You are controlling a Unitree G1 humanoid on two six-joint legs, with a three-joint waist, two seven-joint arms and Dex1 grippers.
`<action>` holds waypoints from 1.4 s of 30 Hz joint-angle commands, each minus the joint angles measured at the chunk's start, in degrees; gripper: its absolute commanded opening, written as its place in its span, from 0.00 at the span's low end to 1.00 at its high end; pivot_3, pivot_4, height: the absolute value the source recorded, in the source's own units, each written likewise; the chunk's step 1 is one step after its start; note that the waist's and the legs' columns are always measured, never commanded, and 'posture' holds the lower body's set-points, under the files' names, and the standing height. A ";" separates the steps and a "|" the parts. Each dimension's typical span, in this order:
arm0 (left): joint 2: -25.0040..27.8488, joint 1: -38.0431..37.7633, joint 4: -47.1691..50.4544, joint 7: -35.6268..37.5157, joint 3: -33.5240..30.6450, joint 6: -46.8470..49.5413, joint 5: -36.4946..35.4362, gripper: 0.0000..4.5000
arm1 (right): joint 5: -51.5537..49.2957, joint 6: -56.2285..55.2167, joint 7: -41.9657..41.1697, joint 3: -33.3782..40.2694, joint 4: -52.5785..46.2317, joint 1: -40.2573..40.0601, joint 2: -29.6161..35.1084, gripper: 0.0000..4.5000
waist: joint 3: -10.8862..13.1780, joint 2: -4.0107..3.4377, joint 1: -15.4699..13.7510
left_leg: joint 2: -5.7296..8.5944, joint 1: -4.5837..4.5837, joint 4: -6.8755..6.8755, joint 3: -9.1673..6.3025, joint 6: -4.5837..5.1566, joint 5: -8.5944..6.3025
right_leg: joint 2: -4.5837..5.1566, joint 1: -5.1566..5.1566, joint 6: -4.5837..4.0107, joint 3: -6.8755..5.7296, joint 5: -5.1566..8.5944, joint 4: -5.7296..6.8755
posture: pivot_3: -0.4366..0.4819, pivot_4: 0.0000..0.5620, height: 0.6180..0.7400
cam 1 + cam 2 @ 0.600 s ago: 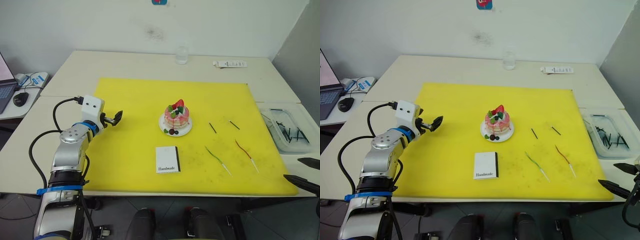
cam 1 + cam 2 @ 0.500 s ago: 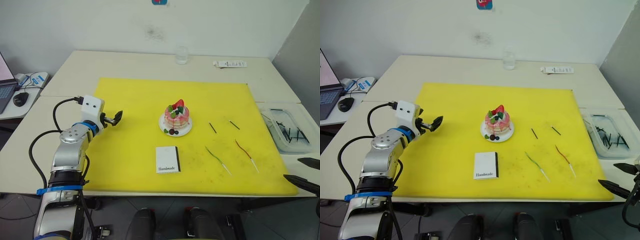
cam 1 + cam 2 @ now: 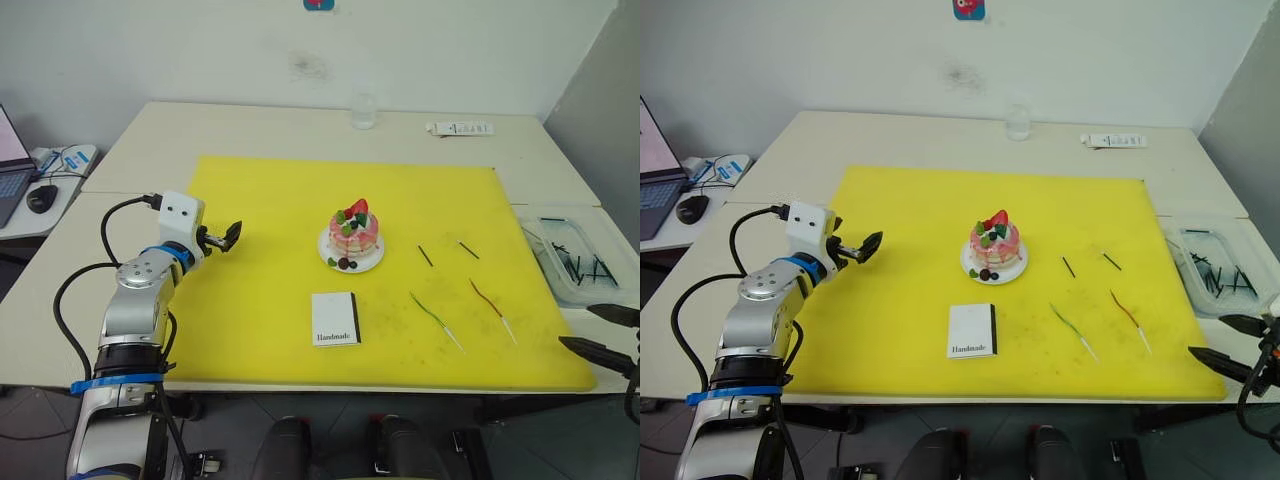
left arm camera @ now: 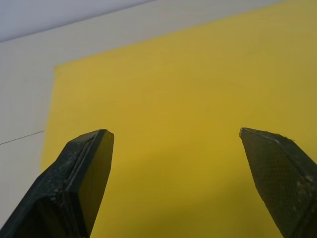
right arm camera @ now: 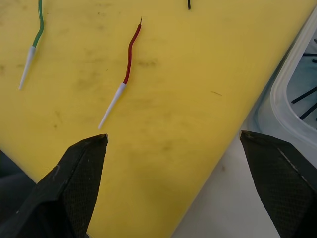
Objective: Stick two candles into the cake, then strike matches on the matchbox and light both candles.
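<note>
Both candles (image 3: 436, 321) flat, uninserted

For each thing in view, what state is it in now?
Cake: no candles in it.
Green candle: lying flat, unlit.
Red candle: lying flat, unlit.
Matches: lying on mat, unstruck.
Matchbox: lying flat.
Left gripper: open, empty.
Right gripper: open, empty.

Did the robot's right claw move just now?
Yes. The right gripper has crept inward, closer to the yellow mat's near corner and the clear tray, which stayed put.
</note>
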State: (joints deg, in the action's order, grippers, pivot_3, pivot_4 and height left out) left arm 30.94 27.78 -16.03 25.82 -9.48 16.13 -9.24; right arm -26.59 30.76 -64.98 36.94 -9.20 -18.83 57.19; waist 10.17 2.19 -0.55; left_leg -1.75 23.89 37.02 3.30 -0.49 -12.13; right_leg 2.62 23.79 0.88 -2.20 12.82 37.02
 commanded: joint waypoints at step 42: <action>1.49 -6.38 44.27 31.28 21.81 8.04 -17.08 1.00 | -8.13 42.12 20.77 -31.11 -11.99 33.94 8.98 0.99 | -0.01 -0.02 0.19 | -0.03 0.04 0.01 -0.07 0.01 0.00 | -0.15 0.02 -0.14 0.05 0.10 -0.03 | 0.48 0.27 1.00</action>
State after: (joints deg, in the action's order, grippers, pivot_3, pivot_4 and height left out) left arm 32.91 21.20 25.29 57.94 12.28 24.52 -25.92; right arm -35.67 73.95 -44.89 5.48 -21.14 14.98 66.31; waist 10.16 2.17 -0.37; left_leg -1.79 23.93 37.03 3.22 -0.48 -12.13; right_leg 2.48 23.81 0.75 -2.15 12.92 36.99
